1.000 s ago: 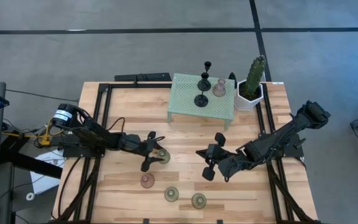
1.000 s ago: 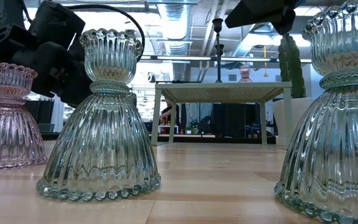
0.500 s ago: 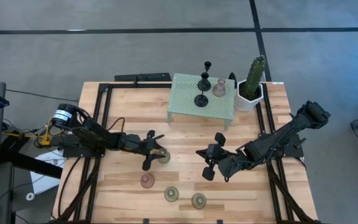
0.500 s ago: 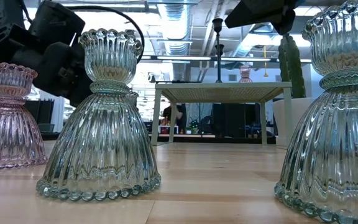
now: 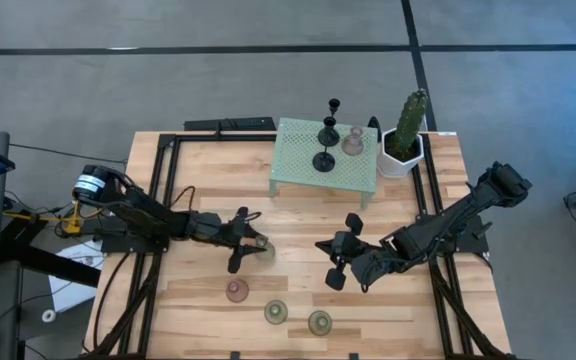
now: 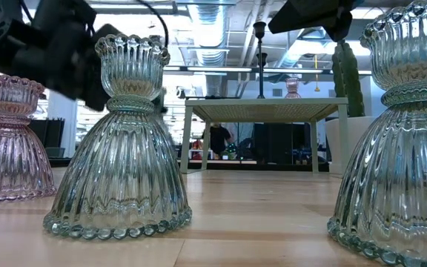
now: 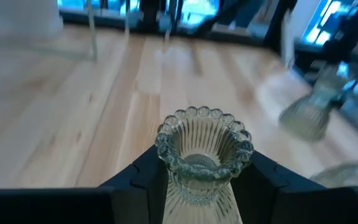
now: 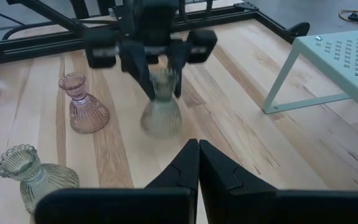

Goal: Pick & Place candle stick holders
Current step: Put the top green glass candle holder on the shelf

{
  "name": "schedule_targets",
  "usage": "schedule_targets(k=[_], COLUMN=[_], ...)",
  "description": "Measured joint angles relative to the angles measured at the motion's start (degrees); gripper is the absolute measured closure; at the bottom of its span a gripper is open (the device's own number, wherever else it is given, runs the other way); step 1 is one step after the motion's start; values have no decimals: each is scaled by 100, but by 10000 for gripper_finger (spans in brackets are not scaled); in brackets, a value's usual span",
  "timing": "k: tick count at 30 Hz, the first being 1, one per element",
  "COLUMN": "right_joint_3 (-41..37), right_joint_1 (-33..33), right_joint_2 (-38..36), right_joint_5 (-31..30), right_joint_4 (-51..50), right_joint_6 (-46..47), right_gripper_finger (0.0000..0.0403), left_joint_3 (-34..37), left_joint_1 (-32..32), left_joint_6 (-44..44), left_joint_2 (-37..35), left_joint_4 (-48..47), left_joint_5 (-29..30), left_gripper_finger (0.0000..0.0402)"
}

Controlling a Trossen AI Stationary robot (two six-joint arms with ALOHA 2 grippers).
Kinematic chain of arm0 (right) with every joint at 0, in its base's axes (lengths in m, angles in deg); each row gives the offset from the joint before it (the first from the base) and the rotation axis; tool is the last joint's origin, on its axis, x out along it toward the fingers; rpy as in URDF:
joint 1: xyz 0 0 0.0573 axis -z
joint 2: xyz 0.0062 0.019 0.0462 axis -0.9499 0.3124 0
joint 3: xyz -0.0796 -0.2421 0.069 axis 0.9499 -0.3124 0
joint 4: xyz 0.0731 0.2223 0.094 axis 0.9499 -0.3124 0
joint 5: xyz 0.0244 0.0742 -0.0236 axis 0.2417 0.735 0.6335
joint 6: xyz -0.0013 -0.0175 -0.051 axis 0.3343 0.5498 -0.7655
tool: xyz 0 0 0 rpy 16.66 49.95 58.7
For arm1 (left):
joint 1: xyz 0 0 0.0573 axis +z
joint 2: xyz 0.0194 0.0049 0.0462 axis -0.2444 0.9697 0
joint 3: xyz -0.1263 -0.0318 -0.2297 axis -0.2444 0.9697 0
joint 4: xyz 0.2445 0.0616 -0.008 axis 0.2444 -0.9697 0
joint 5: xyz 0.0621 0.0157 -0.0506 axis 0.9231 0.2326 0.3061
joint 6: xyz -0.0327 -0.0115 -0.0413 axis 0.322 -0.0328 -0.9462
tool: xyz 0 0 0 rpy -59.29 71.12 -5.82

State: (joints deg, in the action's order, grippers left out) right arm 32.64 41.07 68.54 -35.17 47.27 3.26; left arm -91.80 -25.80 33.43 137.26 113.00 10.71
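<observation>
My left gripper [image 5: 253, 243] is shut on a pale green glass candle stick holder [image 5: 263, 249] at the table's middle left. The same holder [image 7: 204, 143] fills the left wrist view. The right wrist view shows that gripper [image 8: 159, 68] gripping it. My right gripper [image 5: 323, 248] hangs shut and empty to its right, above the table. A pink holder [image 5: 237, 291] and two pale green ones [image 5: 276, 312] [image 5: 319, 322] stand on their bases near the front. Two black holders [image 5: 325, 150] [image 5: 334, 106] and a pink one [image 5: 353, 141] stand on the mint stand [image 5: 298, 165]. My left gripper pinches the holder's narrow neck [image 7: 179, 193], just under the beaded cup, between its two fingers [image 7: 143, 182]. The fingers come level from the table's left, one on each side of the neck. The holder stays upright; I cannot tell whether its base [image 8: 160, 122] is clear of the wood.
A cactus in a white pot [image 5: 406, 135] stands right of the mint stand. A black bar [image 5: 230, 124] lies at the far edge. Black frame rails [image 5: 163, 190] run along both sides. In the low view, holders [image 6: 121, 148] [image 6: 10, 141] [image 6: 406, 133] stand close to the camera.
My left arm has risen a little in the low view, and the holder in its fingers now shows blurred in the right wrist view. My right arm has kept still.
</observation>
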Motion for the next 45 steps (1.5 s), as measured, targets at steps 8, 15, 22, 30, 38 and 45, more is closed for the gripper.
schedule_targets(k=[8,15,22,30,38,45], right_joint_3=[0,2,2,2,2,2], right_joint_1=[0,0,0,0,-7,-35], right_joint_2=[1,1,1,1,1,1], right_joint_5=[0,0,0,2,5,9], right_joint_4=[-13,-19,-23,-34,-41,-43], right_joint_6=[0,0,0,0,0,0], right_gripper_finger=[403,403,403,403,403,403], left_joint_3=[0,-579,-1904,-2629,-3510,-4366], left_joint_1=[146,661,1254,2498,3554,3940], left_joint_6=[95,426,1074,955,640,640], left_joint_2=[-1689,-2663,-2427,-1703,-427,511], left_joint_4=[-532,-1781,-3259,-3280,-3285,-3279], left_joint_5=[-20,8,17,-746,-1747,-1819], left_gripper_finger=[262,265,256,259,259,259])
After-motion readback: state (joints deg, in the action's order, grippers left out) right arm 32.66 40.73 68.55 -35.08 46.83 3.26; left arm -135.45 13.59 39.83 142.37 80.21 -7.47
